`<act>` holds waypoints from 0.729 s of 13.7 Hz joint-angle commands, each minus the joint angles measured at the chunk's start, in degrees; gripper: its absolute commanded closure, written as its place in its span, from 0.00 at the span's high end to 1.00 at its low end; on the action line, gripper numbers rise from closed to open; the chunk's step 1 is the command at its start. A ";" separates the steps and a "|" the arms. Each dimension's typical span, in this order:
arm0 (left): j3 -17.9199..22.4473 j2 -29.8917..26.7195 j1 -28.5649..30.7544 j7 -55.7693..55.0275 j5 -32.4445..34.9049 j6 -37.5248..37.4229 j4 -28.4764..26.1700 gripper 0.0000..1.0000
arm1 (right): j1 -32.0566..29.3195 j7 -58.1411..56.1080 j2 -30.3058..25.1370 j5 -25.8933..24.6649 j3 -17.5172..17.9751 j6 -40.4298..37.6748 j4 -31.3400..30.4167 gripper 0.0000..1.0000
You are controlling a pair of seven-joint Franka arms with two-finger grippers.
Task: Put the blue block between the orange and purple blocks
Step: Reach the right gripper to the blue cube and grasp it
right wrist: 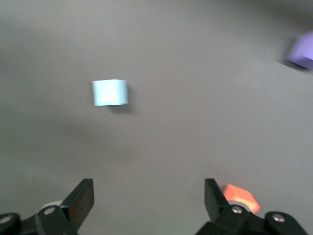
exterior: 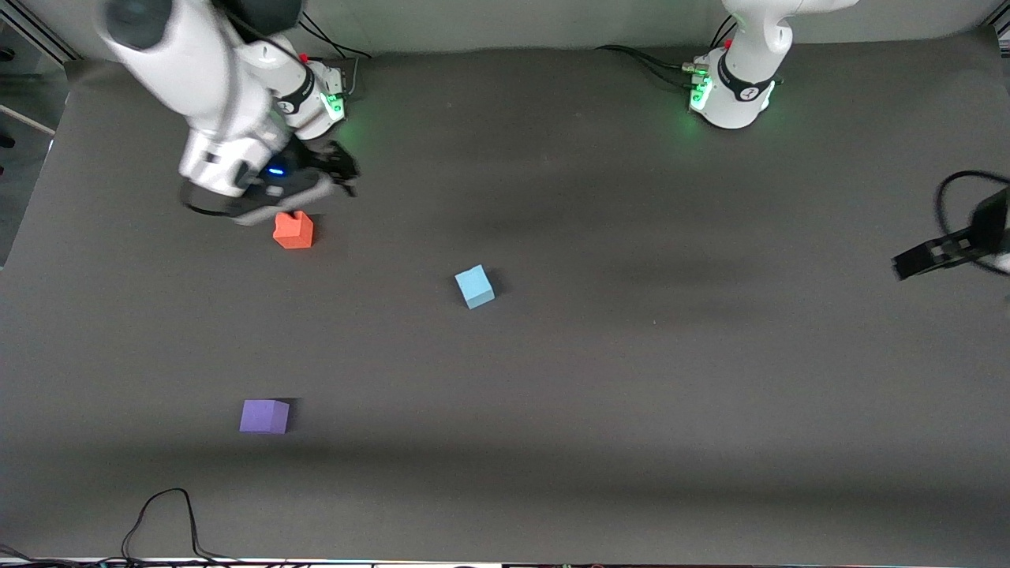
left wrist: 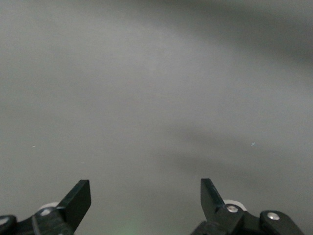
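Dark grey tabletop under soft, uneven light.

The tabletop (exterior: 600,394) is covered in a matte charcoal sheet that fills nearly the whole front view, with faint lighter and darker bands running across it. A pale grey wall (exterior: 505,20) runs along its top edge. Black cables (exterior: 647,63) trail over the sheet near that wall, and another black cable (exterior: 170,521) loops onto it at the edge nearest the front camera. Green light (exterior: 359,118) glows on the sheet in two spots near the wall. A strip of floor (exterior: 24,158) shows past the right arm's end.
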 commanded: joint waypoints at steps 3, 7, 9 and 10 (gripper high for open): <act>5.16 -4.63 -1.73 3.61 -3.51 0.18 -5.03 1.00 | 5.96 9.19 20.42 -7.47 3.37 4.37 15.39 1.00; 8.61 -5.07 -7.10 2.48 -3.78 -0.44 -4.86 1.00 | 9.14 20.72 30.02 -22.85 5.56 14.56 13.05 1.00; 5.38 -5.16 -5.97 -0.32 -4.21 -1.23 -4.86 1.00 | 9.23 23.44 31.34 -22.96 5.56 21.31 9.01 1.00; 3.53 -5.25 -4.22 -0.77 -4.39 -1.23 -5.03 1.00 | 9.32 26.07 32.39 -23.39 5.56 23.96 7.68 1.00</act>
